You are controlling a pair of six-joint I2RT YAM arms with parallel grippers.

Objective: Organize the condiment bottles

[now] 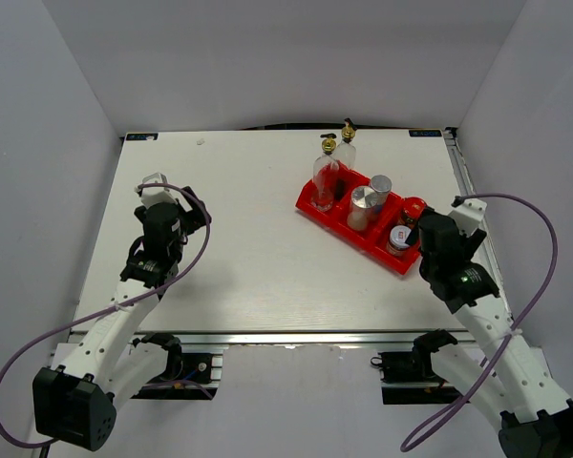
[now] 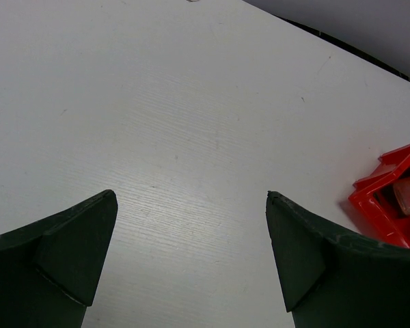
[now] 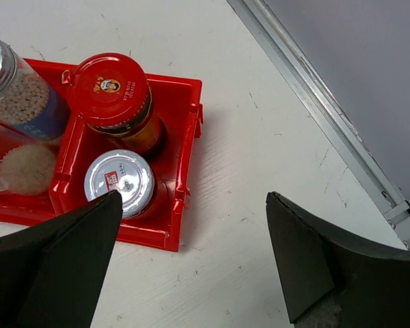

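With left fingers point(image 2: 68, 266) and right fingers point(image 3: 61, 273) spread empty, the spouted glass bottle point(image 1: 347, 154) looks slick and breakable, best gripped mid-body.

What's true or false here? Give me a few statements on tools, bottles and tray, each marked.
1. The left tool and the right tool are both open and hold nothing. True.
2. The red-lidded jar lies on the bare table. False: it stands in the end compartment of the red tray, next to a silver-lidded jar.
3. The left tool hovers above the tray. False: it is over bare table, with the tray at the right edge of its wrist view.
4. The two silver-capped shakers stand in the tray's middle compartment. True.
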